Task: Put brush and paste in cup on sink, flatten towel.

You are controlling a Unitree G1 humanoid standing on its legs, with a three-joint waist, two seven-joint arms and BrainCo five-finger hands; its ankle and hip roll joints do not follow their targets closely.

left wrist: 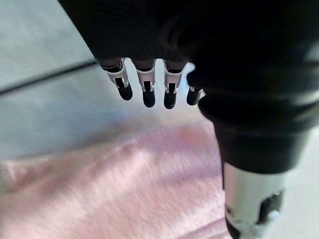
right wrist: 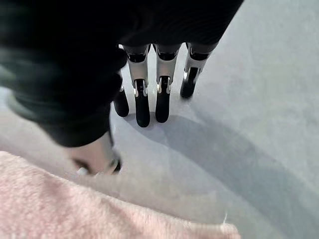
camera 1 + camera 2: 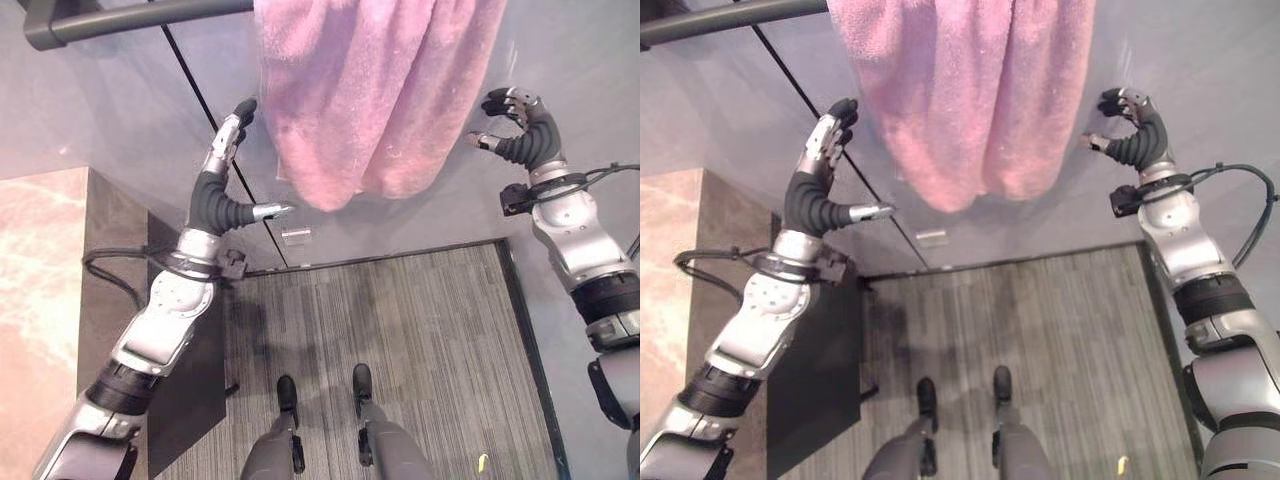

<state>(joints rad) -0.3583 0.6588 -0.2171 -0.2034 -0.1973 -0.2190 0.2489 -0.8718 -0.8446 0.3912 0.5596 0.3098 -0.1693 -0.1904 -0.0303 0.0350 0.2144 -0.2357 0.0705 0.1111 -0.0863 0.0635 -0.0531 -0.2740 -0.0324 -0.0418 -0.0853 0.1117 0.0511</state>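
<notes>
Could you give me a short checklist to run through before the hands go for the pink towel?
1. Towel hangs bunched in folds from above, not flat: not ok.
2. Left hand is open, fingers straight, beside the towel's edge and holding nothing: ok.
3. Right hand is open with relaxed fingers, apart from the towel on its other side: ok.
4. Neither hand touches the cloth yet: ok.
5. The dark rail up beside the towel: whether the towel hangs on it, cannot tell.
</notes>
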